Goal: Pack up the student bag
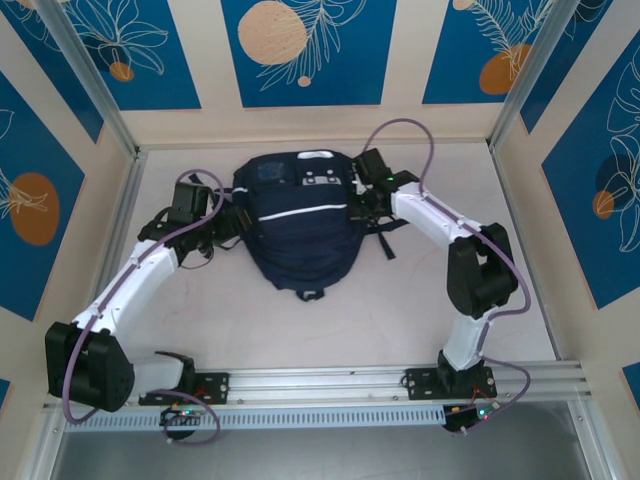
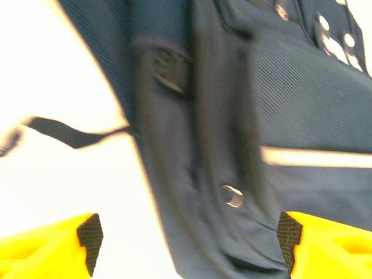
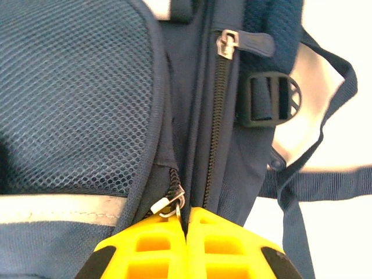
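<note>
The student bag (image 2: 302,104) is being blurred ahead of the left gripper (image 2: 187,235). At the tips of the right gripper (image 3: 187,221), a zipper pull (image 3: 168,204) is possibly being pinched, its end being hidden there.

Left arm (image 1: 130,275) stretches forward from its base and angles inward, and the left gripper (image 1: 228,222) holds its yellow fingers (image 2: 52,247) spread wide. Right arm (image 1: 440,215) folds at the elbow and reaches inward, the right gripper (image 3: 186,232) pinched tight, tips meeting.
</note>
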You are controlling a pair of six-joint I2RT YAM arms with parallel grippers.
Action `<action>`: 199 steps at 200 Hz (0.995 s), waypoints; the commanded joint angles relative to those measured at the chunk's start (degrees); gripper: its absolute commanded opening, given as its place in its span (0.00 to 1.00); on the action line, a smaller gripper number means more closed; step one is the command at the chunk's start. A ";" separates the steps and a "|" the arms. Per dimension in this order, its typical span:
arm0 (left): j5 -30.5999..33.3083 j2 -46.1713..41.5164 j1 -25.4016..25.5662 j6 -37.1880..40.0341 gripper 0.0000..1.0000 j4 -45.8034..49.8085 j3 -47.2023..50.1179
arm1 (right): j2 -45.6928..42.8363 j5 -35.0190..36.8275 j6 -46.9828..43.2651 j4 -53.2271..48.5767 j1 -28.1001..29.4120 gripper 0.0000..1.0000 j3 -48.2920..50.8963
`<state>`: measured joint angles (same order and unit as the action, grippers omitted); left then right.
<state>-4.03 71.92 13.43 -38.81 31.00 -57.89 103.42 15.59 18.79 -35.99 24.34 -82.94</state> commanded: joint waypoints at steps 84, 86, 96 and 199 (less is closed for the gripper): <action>31.83 -8.65 -6.43 6.33 1.00 -11.70 11.26 | -23.78 17.18 3.50 12.74 -11.86 0.99 15.37; 32.10 -8.77 -6.47 6.67 1.00 -12.38 11.60 | -24.14 17.60 3.64 12.93 -12.25 0.99 15.84; 33.39 -9.42 -6.78 9.01 1.00 -15.86 13.68 | -25.78 19.71 4.14 15.08 -13.95 0.99 18.57; 35.58 0.24 -6.79 25.88 1.00 -57.91 34.93 | -25.06 13.72 -6.60 64.00 -20.16 0.99 53.68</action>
<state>30.72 68.86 7.22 -16.78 -13.89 -25.65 77.01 33.87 17.10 8.56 3.62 -33.12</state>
